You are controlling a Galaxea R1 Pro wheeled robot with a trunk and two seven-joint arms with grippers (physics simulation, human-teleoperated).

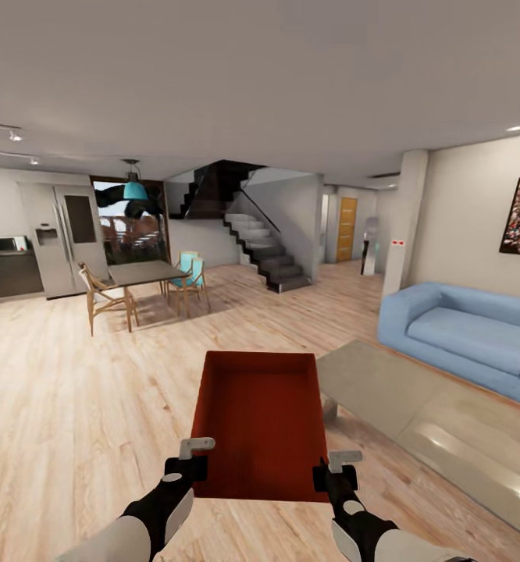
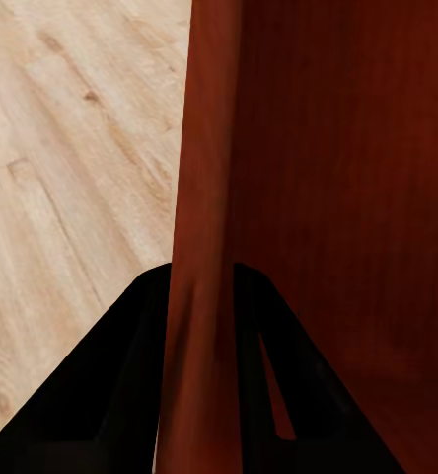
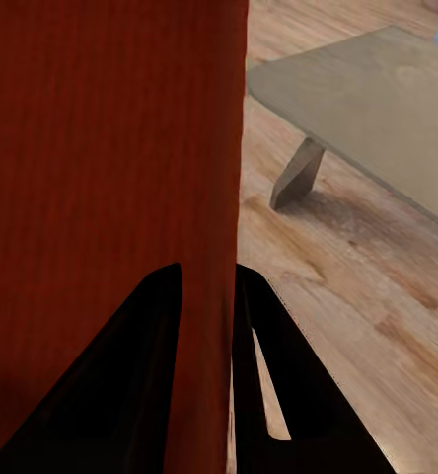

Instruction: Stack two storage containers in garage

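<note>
One orange-red storage container [image 1: 258,421] is held off the wood plank floor [image 1: 73,406] in the living room, near the low tabletop's [image 1: 416,406] near corner. The left gripper [image 1: 188,460] pinches its left wall; the right gripper [image 1: 336,468] pinches its right wall, both closed on thin rim. It looks rigid, light and empty, though the smooth walls may slip; opposite side walls near the near corners seem the sound hold. The wrist views show each wall clamped between dark fingers [image 2: 130,395]; the head view shows the sofa [image 1: 463,336] and stairs [image 1: 268,250].
</note>
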